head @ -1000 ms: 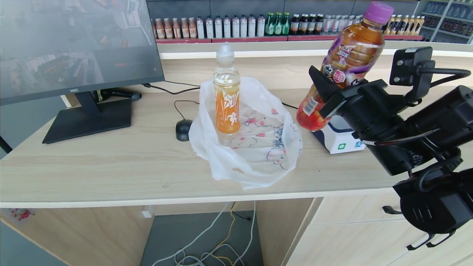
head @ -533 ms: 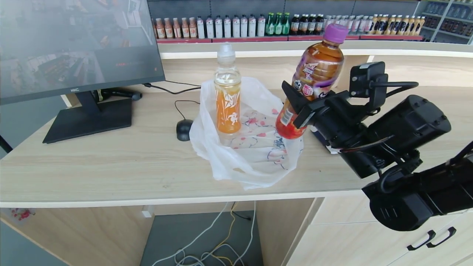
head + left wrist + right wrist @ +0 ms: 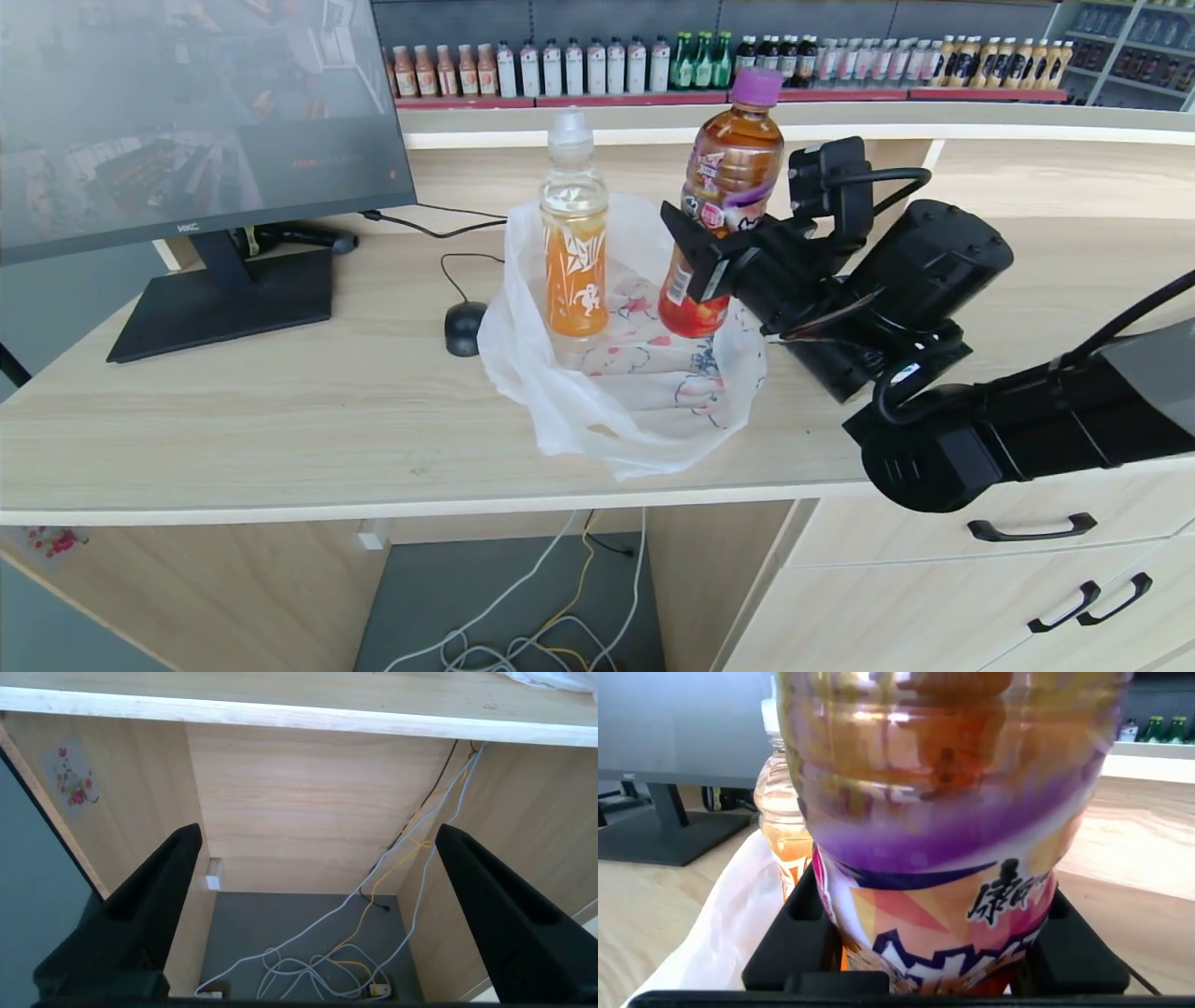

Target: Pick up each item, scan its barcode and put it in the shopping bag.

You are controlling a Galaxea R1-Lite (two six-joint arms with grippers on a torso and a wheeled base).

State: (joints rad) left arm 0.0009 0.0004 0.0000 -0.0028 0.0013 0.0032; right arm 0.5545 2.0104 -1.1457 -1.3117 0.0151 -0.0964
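The right claw (image 3: 707,254) hides the middle of the tea bottle (image 3: 733,159); the monitor (image 3: 187,112) is cropped

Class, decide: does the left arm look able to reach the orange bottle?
Probably not directly: the left gripper hangs open below the counter edge; the orange bottle stands in the bag above.

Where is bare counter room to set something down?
Bare wooden counter lies before the black monitor stand and black mouse, left of the white plastic shopping bag. Crowded: the bag, with the orange-labelled bottle and right gripper holding the purple-capped tea bottle.
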